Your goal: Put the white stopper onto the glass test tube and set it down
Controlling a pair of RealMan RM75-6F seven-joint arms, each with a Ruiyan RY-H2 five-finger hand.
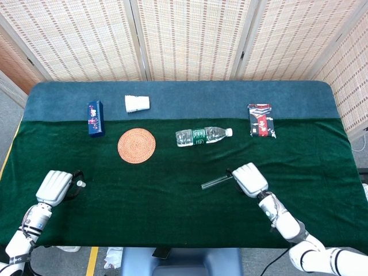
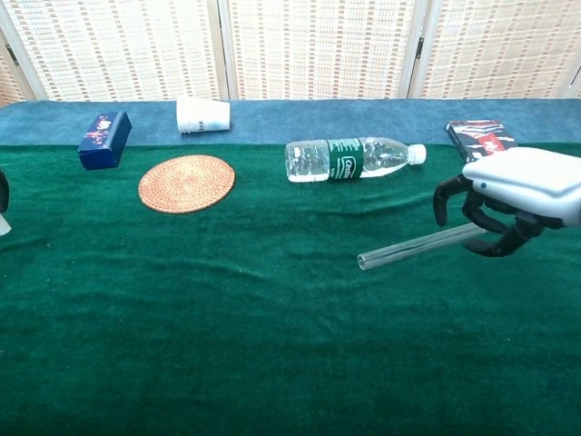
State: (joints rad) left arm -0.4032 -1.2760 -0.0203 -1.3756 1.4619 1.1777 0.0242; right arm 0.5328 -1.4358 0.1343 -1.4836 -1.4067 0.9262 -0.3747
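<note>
The glass test tube (image 1: 214, 182) (image 2: 410, 247) lies flat on the green cloth, right of centre, its open mouth pointing left. My right hand (image 1: 248, 179) (image 2: 517, 193) is over the tube's right end, with its dark fingers (image 2: 443, 196) curled down around that end but apart. The tube still rests on the cloth. At the near left, my left hand (image 1: 54, 187) pinches the small white stopper (image 1: 80, 184). In the chest view only a sliver of that hand (image 2: 3, 191) and the stopper (image 2: 3, 225) shows at the left edge.
A lying water bottle (image 1: 202, 136) is just beyond the tube. A woven coaster (image 1: 137, 145), a tipped paper cup (image 1: 137, 103) and a blue box (image 1: 95, 118) sit at the back left. A dark packet (image 1: 261, 120) lies at the back right.
</note>
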